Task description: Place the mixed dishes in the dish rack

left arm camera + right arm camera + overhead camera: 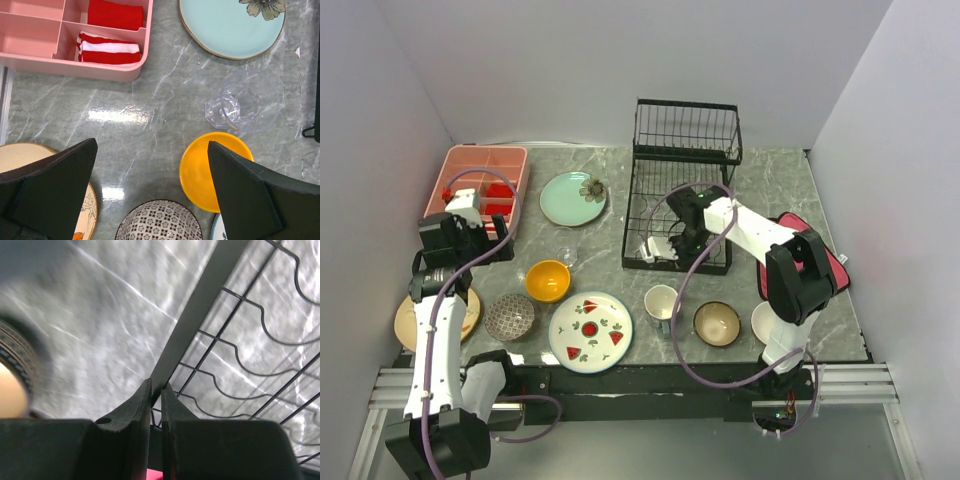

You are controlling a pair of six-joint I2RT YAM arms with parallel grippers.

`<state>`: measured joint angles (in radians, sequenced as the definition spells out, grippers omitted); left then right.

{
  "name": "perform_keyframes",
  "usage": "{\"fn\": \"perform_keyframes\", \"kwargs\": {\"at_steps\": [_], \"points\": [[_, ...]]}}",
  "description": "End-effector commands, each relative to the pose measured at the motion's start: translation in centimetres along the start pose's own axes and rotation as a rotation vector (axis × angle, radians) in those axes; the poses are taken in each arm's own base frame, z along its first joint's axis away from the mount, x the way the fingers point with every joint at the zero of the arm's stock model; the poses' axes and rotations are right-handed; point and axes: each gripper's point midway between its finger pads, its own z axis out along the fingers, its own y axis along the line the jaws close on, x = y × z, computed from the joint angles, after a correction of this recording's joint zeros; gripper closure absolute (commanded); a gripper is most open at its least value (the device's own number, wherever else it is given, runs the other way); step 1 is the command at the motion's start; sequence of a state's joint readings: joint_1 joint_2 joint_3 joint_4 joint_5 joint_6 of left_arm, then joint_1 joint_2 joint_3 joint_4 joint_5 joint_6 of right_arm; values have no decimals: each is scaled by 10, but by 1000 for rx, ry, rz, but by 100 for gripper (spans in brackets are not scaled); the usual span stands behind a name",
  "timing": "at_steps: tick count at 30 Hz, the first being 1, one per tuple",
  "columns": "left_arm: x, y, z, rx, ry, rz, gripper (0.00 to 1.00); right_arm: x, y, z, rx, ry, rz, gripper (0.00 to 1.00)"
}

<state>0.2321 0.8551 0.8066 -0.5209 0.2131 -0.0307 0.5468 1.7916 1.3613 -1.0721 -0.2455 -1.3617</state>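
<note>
Dish rack point(200, 310) frame under right gripper point(156, 385), jaws near-shut (nothing held); left gripper point(152, 145) wide: orange bowl point(200, 170) well below, off towards its right finger.

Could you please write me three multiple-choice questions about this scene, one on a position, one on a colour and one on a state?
1. Where does the clear glass stand?
A. on top of a plate
B. on the table, between the flowered plate and the orange bowl
C. inside a bowl

2. What colour is the flowered plate?
A. mint green
B. red
C. black

3. How is the left hand?
A. open, holding nothing
B. shut on a spoon
C. shut on a cloth

Answers:
1 B, the left wrist view shows it on bare marble between the two.
2 A, its face is pale mint.
3 A, its fingers stand wide apart and grip nothing.
</note>
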Motion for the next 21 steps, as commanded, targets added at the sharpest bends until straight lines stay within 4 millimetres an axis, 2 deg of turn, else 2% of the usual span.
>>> {"fn": "perform_keyframes", "kwargs": {"at_steps": [1,6,11,13,15,17,20,21], "points": [[-4,-1,2,13,-17,24,0,33,-27,-8,28,68,-111,100],[-10,-4,9,36,-26,19,0,42,-22,-10,41,67,-79,100],[-18,-6,11,53,-33,14,0,29,-5,-2,24,16,-16,100],[-17,-10,13,74,-28,17,0,25,-4,-1,48,2,-7,96],[-19,-13,13,92,-27,28,0,19,2,4,43,-3,-14,85],[-22,-17,12,109,-26,32,1,10,0,0,73,-30,-2,67],[-28,-13,11,77,-20,93,0,5,-4,-14,120,-47,48,54],[-30,-10,11,61,-14,109,1,5,-4,-18,127,-46,60,52]]}}
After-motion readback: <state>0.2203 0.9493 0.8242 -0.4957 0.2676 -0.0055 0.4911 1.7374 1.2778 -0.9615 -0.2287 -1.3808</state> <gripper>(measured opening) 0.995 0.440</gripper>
